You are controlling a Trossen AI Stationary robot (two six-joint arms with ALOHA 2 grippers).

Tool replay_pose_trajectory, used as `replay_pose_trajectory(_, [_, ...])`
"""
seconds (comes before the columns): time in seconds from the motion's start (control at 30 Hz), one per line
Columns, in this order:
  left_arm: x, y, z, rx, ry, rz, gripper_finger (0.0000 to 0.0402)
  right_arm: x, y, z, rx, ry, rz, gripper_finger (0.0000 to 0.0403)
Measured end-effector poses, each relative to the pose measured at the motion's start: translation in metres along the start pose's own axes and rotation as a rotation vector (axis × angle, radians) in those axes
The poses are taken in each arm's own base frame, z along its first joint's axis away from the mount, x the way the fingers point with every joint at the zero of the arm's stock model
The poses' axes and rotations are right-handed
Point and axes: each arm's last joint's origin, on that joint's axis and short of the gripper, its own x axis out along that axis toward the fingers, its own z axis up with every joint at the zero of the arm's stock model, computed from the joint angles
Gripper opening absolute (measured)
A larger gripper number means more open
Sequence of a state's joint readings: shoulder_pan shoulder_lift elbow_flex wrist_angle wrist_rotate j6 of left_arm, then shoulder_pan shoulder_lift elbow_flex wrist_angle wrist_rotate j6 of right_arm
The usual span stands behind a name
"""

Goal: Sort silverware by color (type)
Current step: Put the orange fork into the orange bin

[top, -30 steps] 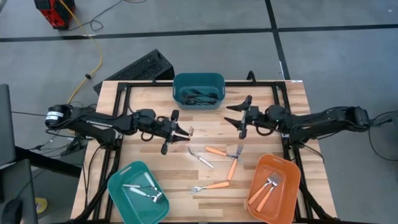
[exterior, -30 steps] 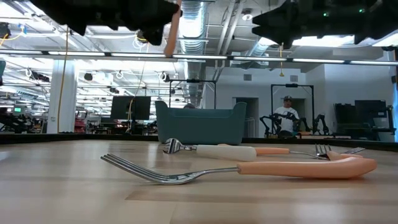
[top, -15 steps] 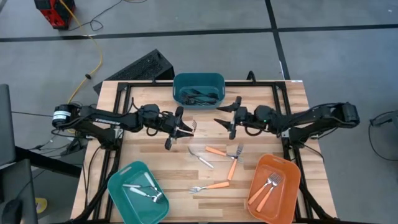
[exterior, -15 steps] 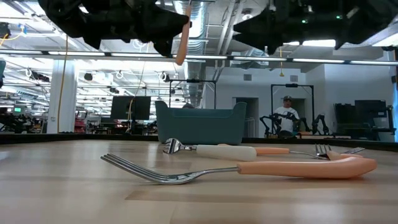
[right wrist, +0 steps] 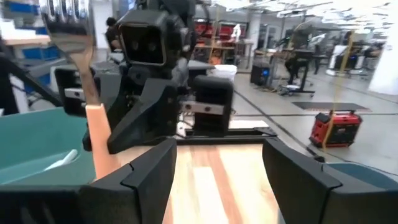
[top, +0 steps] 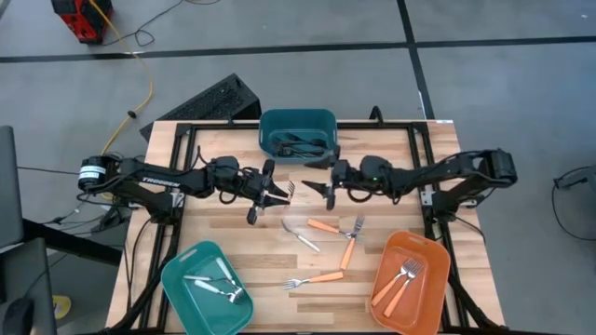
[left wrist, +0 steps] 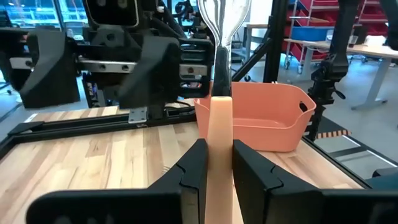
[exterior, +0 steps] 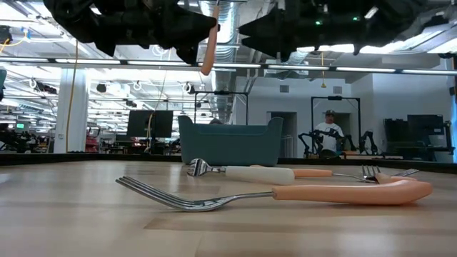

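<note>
High view shows sorting partly done: bins hold some silverware, while four pieces (top: 328,244) lie loose on the tabletop (top: 233,223) toward its near right. Left tool (top: 276,193), clamped on an orange-handled fork (top: 284,192), hangs over mid-tabletop facing the right tool (top: 317,174), whose fingers stand apart, empty.

From low across the table both my arms are black shapes cut off by the top edge. The orange-handled, silver-tined fork (left wrist: 219,118) in my left claw (top: 277,193) has its tine tips cropped in my wrist view. Seen from above, the dark utensils (top: 300,142) in the teal plastic bin (top: 270,123) blur together, uncountable
</note>
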State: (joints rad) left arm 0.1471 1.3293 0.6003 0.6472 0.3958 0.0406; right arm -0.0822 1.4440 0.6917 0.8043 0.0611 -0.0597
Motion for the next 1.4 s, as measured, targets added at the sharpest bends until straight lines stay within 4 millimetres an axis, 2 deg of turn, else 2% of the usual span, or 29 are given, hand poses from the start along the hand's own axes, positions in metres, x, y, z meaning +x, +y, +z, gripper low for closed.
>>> replay_pose_trajectory(0.1, [0.0,0.0,0.0,0.0,0.0,0.006,0.0043,0.012,0.006,0.003,-0.012,-0.011,0.045,0.0266])
replay_pose_trajectory(0.23, [0.0,0.0,0.0,-0.001,0.001,0.016,0.0043,0.019,0.014,0.008,-0.04,-0.01,0.075,0.0266])
replay_pose_trajectory(1.2, [-0.001,0.006,0.001,0.045,-0.003,0.169,0.0043,0.019,0.022,0.009,-0.011,-0.026,0.103,0.0266])
replay_pose_trajectory(1.4, [0.008,0.009,-0.006,0.034,0.018,0.172,0.0043,0.019,0.023,0.009,-0.003,-0.034,0.109,0.0266])
